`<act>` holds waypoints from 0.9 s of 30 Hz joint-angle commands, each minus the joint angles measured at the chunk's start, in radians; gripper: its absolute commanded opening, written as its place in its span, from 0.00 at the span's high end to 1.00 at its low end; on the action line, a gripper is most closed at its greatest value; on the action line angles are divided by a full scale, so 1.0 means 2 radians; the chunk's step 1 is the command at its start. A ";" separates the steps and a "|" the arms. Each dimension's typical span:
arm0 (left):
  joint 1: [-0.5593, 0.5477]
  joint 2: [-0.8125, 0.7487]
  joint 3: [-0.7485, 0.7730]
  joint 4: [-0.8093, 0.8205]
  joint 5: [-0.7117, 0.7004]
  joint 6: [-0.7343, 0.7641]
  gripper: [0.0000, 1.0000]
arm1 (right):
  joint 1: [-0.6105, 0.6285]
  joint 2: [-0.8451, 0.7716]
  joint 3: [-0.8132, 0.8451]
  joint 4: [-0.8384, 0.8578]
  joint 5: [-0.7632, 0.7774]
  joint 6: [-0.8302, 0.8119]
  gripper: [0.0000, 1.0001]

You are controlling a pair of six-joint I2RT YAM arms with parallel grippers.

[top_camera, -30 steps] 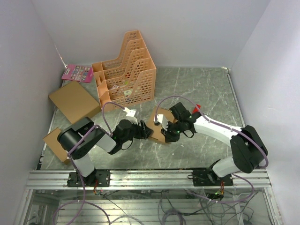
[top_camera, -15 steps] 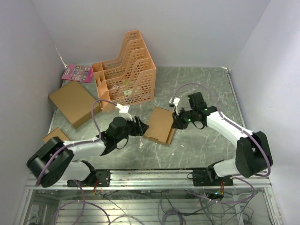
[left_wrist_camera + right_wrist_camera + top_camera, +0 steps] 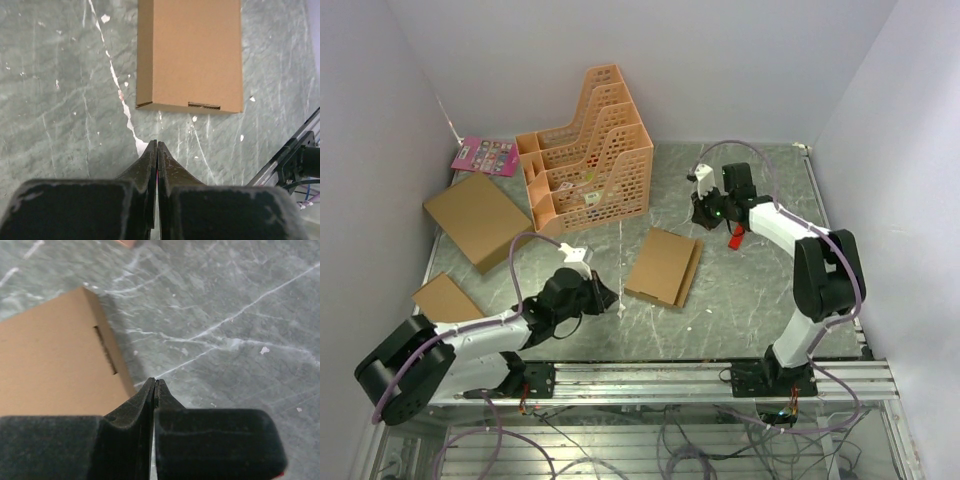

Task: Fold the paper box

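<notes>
The paper box [image 3: 662, 266] lies closed and flat on the grey marble table, a plain brown shallow rectangle with a slot in its side. No gripper touches it. My left gripper [image 3: 612, 299] rests low to its left, fingers pressed together with nothing between them. In the left wrist view the box [image 3: 190, 55] sits ahead of the shut left gripper [image 3: 157, 145]. My right gripper [image 3: 700, 220] hovers past the box's far right corner, also shut and empty. The right wrist view has the box [image 3: 55, 360] at the left, close beside the right gripper [image 3: 155, 382].
An orange mesh file rack [image 3: 588, 150] stands at the back. A larger flat brown box [image 3: 478, 220] and a smaller brown box [image 3: 445, 297] lie at the left, a pink card [image 3: 485, 155] behind them. A small red object [image 3: 735, 237] lies under the right arm.
Both grippers have let go of the box and drawn back, left toward the near left, right toward the far right. Both jaws have shut. The box now lies flat.
</notes>
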 commanded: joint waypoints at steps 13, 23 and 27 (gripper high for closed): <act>-0.009 0.180 0.114 -0.038 0.002 0.021 0.91 | -0.003 0.067 0.020 -0.069 -0.045 -0.122 1.00; -0.001 0.211 0.172 -0.122 -0.035 0.051 0.90 | -0.002 0.017 -0.024 -0.113 -0.059 -0.161 1.00; 0.010 0.234 0.192 -0.136 -0.032 0.067 0.90 | -0.004 -0.024 -0.058 -0.135 -0.059 -0.185 1.00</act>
